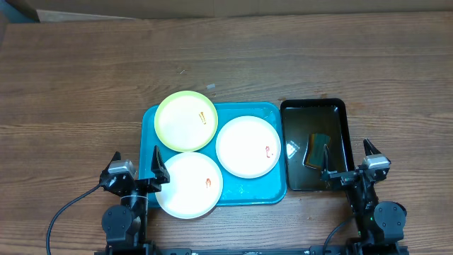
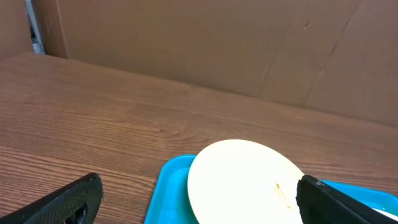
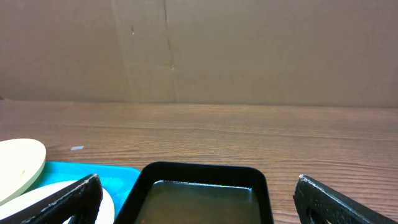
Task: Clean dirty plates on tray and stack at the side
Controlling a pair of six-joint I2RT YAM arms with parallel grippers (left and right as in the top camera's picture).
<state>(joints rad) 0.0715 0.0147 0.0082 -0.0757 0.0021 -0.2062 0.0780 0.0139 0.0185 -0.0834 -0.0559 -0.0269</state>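
The turquoise tray [image 1: 249, 193] carries three plates. A pale yellow-green plate [image 1: 180, 124] lies at its back left, with a small orange smear. One white plate [image 1: 244, 146] sits at the right and another white plate [image 1: 185, 188] at the front left, overhanging the tray's front rim; both have small red smears. My left gripper [image 1: 138, 170] stands open at the tray's front-left corner, one finger above the front plate's edge. In the left wrist view the yellow-green plate [image 2: 242, 180] lies ahead between the open fingers [image 2: 68, 202]. My right gripper [image 1: 348, 164] stands open, holding nothing.
A black tray [image 1: 313, 103] of murky water stands right of the turquoise one, with a sponge [image 1: 318, 147] in it; the right gripper hovers over its near right corner. In the right wrist view the black tray [image 3: 205, 169] lies straight ahead. Cardboard walls close off the table's far edge.
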